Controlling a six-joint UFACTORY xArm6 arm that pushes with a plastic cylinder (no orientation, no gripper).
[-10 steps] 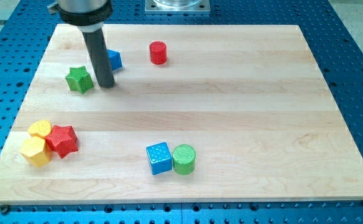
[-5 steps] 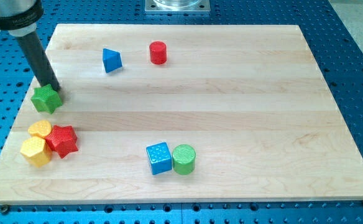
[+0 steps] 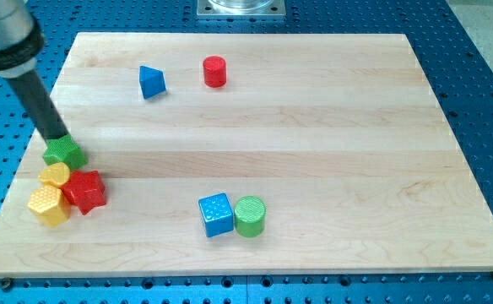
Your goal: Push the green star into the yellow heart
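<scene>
My tip (image 3: 58,137) touches the green star (image 3: 64,153), which presses the yellow heart (image 3: 56,175) near the board's left edge (image 3: 29,160)

Near the board's (image 3: 314,51) left edge, my tip (image 3: 58,136) touches the top of the green star (image 3: 65,154). The star's lower side touches the yellow heart (image 3: 56,176), which sits against a red star (image 3: 85,190) and a yellow block (image 3: 47,205).

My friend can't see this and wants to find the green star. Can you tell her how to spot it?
Start at the wooden board's left edge, about halfway down, where four blocks bunch together. The green star is the topmost one, just above the yellow heart, with my tip at its upper edge. It is the cluster's only green block.
</scene>
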